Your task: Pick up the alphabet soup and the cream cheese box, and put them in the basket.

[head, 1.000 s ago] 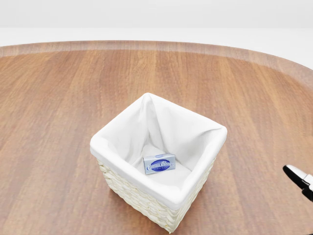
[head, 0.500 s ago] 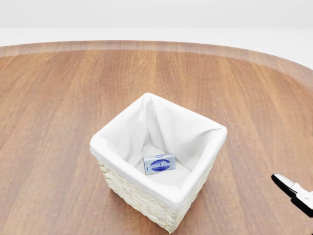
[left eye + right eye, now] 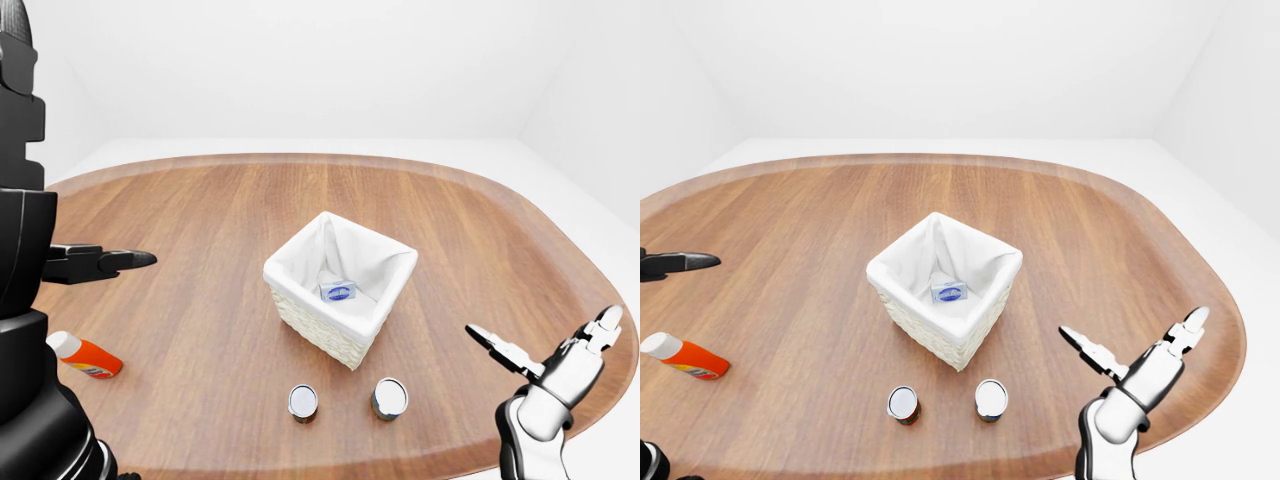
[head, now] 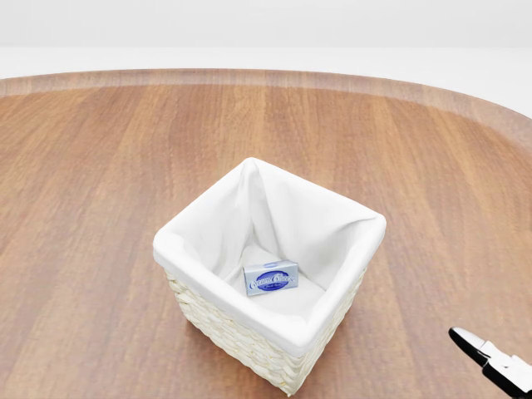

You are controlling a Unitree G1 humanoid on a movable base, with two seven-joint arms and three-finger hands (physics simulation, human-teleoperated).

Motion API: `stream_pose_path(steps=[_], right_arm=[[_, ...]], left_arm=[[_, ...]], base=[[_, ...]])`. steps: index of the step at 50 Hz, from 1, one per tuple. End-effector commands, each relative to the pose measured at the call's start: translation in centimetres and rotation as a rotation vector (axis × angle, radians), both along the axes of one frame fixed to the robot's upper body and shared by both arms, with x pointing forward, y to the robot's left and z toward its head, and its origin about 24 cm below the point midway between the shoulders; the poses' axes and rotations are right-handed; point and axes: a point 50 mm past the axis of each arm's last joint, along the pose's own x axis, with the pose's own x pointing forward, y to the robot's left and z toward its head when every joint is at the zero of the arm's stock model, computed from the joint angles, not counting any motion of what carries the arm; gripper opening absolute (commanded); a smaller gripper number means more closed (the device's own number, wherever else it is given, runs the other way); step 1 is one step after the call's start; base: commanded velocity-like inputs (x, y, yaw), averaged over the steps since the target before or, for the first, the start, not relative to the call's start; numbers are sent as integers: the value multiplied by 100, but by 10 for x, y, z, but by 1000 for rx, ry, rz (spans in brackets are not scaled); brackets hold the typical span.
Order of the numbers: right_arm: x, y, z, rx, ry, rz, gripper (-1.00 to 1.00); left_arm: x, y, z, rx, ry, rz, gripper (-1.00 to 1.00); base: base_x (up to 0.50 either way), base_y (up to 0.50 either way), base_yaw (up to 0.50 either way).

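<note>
Cheese box lies in basket; soup remains. I bring my right hand, fingers apart, toward the cans at 9 o'clock, descending squarely. Left hand is also apart.

You saw the basket mid-worktop, the cream cheese box inside it. Two cans stood side by side below it; a bottle lay far left.

Orange bottle lies on the wooden table, left edge.
</note>
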Motion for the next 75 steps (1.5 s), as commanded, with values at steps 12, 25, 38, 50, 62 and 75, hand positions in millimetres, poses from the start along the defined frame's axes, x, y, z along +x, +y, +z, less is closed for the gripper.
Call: stream_pose_path(steps=[12, 25, 38, 50, 62, 75], right_arm=[[-15, 0, -38, -71, 258, 62, 100], [-23, 11, -39, -37, 281, 200, 100], [-27, 14, -55, -54, 374, 196, 100], [-33, 17, -64, -114, 459, 203, 100], [-37, 26, -70, -140, 509, 252, 100], [-42, 31, -69, -144, 524, 284, 100]], left_arm=[[0, -1, -1, 1, 12, 1, 100], [3, 1, -3, -11, 17, -1, 100], [1, -1, -1, 2, 15, 0, 100], [2, 0, -4, -9, 17, 2, 100], [3, 0, -4, -9, 25, 2, 100], [2, 0, -4, -7, 22, 4, 100]], base=[[0, 0, 0], [0, 0, 0], [0, 0, 0], [0, 0, 0], [0, 0, 0], [0, 0, 0]])
